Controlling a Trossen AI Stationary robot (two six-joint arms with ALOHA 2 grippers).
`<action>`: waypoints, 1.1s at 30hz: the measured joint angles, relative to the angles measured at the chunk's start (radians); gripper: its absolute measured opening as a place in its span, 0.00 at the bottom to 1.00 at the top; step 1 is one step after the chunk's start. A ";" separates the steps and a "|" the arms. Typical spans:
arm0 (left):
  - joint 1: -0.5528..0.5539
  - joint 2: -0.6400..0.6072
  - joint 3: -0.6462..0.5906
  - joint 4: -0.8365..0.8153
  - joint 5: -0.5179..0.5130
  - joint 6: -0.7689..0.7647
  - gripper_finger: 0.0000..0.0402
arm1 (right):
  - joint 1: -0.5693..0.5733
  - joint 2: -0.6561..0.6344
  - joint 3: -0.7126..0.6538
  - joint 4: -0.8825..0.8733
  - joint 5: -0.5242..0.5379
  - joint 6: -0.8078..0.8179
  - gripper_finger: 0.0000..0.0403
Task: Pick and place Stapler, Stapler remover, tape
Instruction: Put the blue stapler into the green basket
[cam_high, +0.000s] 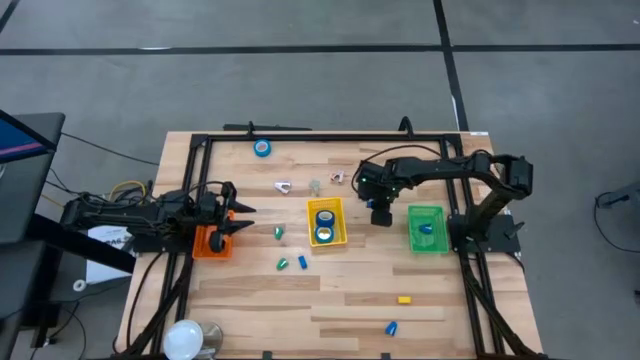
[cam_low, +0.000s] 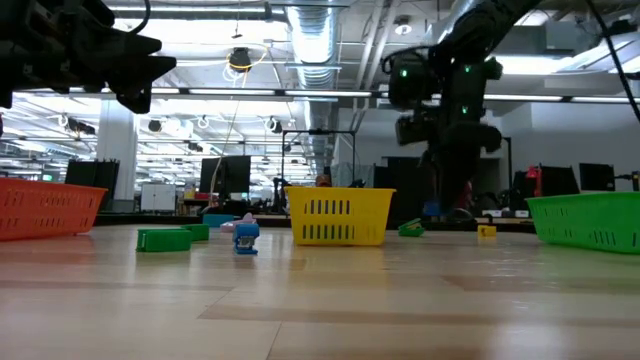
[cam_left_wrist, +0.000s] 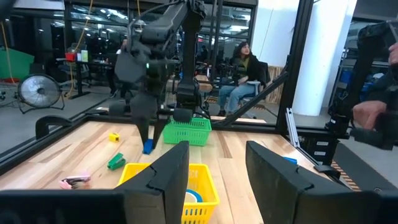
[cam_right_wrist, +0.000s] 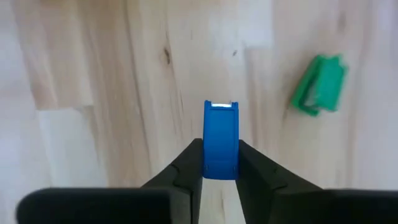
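My right gripper (cam_high: 381, 215) points down between the yellow basket (cam_high: 312, 225) and the green basket (cam_high: 412, 238), shut on a small blue blocky piece (cam_right_wrist: 221, 140). The left wrist view shows this piece (cam_left_wrist: 148, 147) under those fingers. Two rolls of blue tape (cam_high: 324, 225) lie in the yellow basket, and another roll (cam_high: 262, 148) lies flat on the table near the far edge. My left gripper (cam_high: 240, 218) waits open at the left, over the orange basket (cam_high: 212, 243), with nothing between its fingers (cam_left_wrist: 168, 177). My right gripper pinches the blue piece's two long sides at its near end (cam_right_wrist: 221, 167) between its two fingers. The fingers come from above, pointing steeply down, and lie along the piece. The piece sticks out past the fingertips, end down, seemingly just clear of the wood.
A green piece (cam_right_wrist: 319, 85) lies close by on the wood. Loose green (cam_high: 279, 233) and blue (cam_high: 302, 262) pieces lie near the yellow basket, with a yellow one (cam_high: 404, 299) and a blue one (cam_high: 391, 327) toward the near edge. A blue piece (cam_high: 427, 228) lies in the green basket.
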 joint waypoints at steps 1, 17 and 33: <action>0.000 0.000 0.000 0.000 0.000 0.000 0.37 | 0.001 -0.016 0.004 -0.012 0.000 0.000 0.18; 0.000 0.000 0.000 0.009 0.000 0.000 0.37 | 0.075 -0.238 0.008 -0.313 0.000 0.003 0.16; 0.000 0.000 0.000 0.014 0.000 0.000 0.37 | 0.067 -0.350 -0.063 -0.585 0.000 0.002 0.15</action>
